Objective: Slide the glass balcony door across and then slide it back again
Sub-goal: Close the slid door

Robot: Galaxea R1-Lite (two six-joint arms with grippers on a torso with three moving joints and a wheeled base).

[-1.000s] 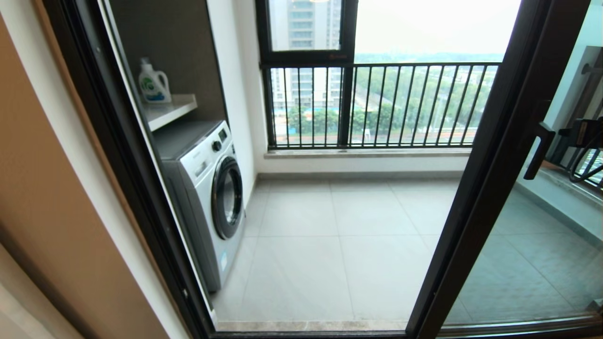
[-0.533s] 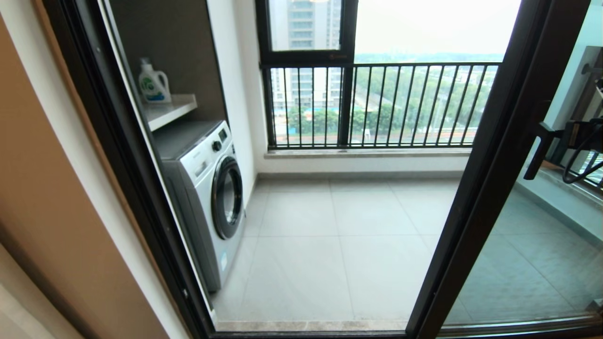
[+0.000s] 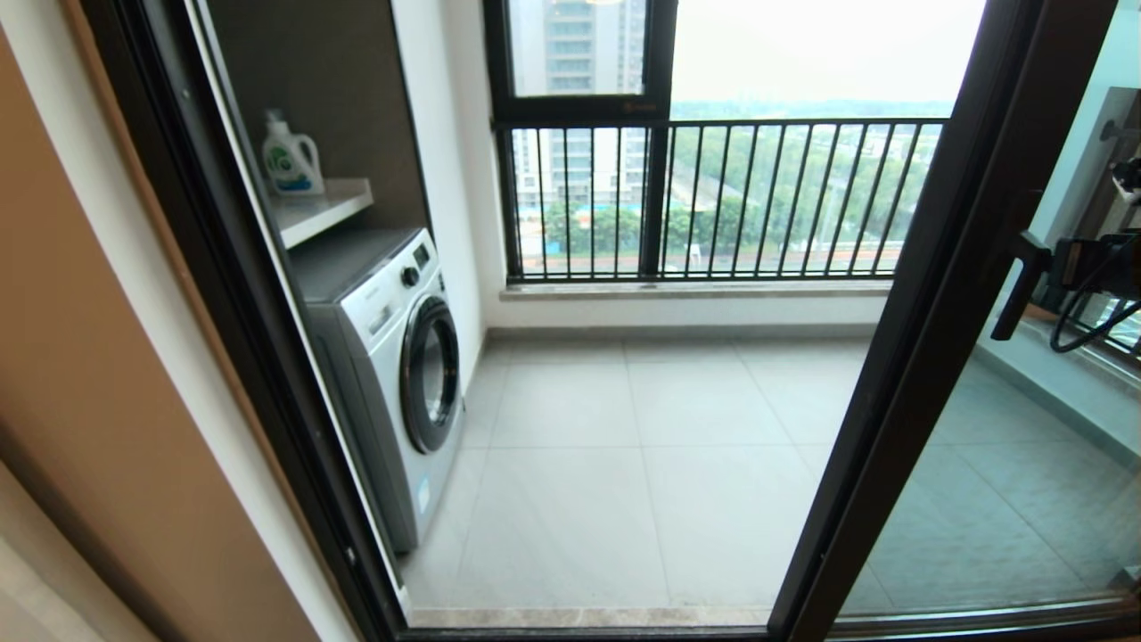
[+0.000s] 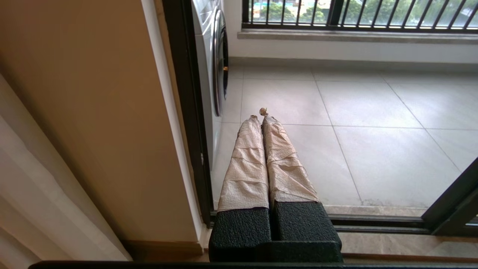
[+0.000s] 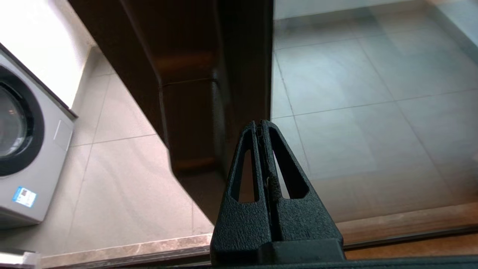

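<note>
the glass balcony door (image 3: 900, 374) stands slid to the right, doorway open. right gripper (image 5: 260, 125) sits pinched together, empty, beside its dark frame near the black bar handle (image 3: 1018, 285). left gripper (image 4: 260, 114) (tape-wrapped) is closed too, low by the left jamb. a detergent bottle (image 3: 291, 156) stands on a shelf above the washing machine (image 3: 392, 357); its label is unreadable.

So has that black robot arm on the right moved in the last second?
Yes. In the head view the right arm has crept left, closing the gap to the door handle, while the door itself has not moved.
</note>
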